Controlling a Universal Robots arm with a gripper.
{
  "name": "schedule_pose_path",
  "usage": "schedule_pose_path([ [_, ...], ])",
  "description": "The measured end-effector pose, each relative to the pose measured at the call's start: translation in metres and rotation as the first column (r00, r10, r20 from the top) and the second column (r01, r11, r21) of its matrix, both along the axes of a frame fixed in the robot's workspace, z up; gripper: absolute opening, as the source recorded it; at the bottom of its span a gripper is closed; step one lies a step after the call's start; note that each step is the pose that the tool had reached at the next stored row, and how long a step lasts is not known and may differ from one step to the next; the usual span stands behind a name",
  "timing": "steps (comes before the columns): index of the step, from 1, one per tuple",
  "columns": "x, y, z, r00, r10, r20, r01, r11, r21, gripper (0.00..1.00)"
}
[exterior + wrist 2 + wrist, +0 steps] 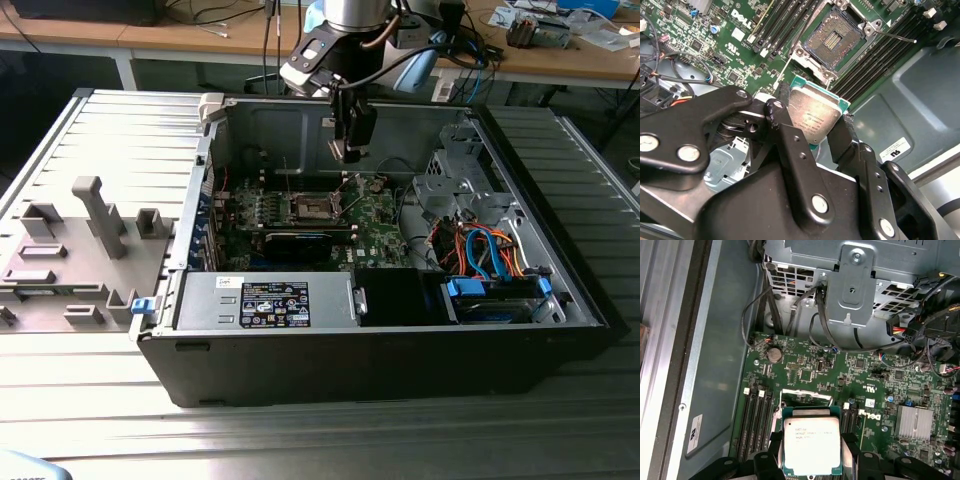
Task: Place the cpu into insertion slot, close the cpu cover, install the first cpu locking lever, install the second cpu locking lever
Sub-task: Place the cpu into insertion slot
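Room over the green motherboard point(860, 370) is open, but the case point(270, 130) walls box it in and memory slots point(875, 57) flank the insertion slot point(832, 42) on both sides. My arm hangs straight down into the case, claw point(352, 150) above the board. Claw clenched on the cpu point(815, 112) by two opposite edges, metal top toward the wrist, chip held apart from the empty slot.

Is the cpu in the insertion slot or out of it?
Out: the gripper holds the cpu clear of the insertion slot, whose centre is bare.
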State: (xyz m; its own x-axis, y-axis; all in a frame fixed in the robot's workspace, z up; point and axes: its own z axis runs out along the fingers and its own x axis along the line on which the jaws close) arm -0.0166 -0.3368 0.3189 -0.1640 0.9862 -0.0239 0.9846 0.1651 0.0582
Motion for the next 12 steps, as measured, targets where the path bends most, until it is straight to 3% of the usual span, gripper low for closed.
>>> schedule_pose_path([
  [12,0.0000,0.0000,-0.0001,0.9997,-0.025,0.0000,0.025,0.9997,0.0000,0.55],
])
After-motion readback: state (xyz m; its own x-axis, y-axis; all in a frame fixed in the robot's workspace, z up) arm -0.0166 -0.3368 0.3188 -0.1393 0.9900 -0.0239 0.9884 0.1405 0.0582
